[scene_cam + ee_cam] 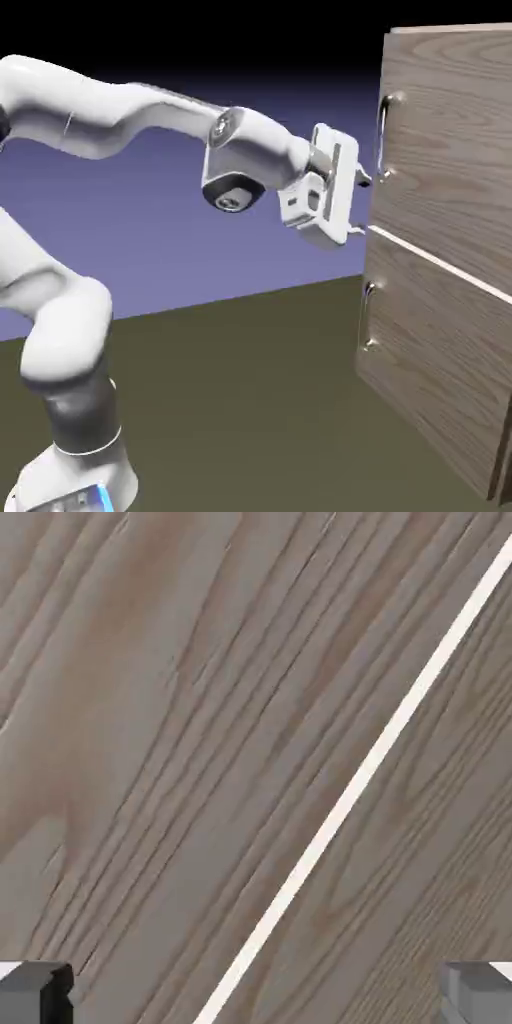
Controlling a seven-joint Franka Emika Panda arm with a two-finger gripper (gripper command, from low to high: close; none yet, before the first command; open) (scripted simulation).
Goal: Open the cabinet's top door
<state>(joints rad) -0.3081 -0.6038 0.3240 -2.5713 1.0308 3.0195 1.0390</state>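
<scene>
End effector (361,206) near cabinet (440,150)

In the exterior view, the white arm (250,145) glows brightly, its undersides shaded grey. The backdrop (180,220) fades to black along the top; the floor (240,410) is dim. Small glints mark the handles (382,138). The hand view is evenly, softly lit, its wood grain (200,742) slightly smeary.

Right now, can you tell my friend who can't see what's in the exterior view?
A white robot arm reaches toward a wooden cabinet, its open gripper near the edge of the closed top door. That door's silver handle is just above the gripper, and a lower door with its own handle sits beneath.
</scene>
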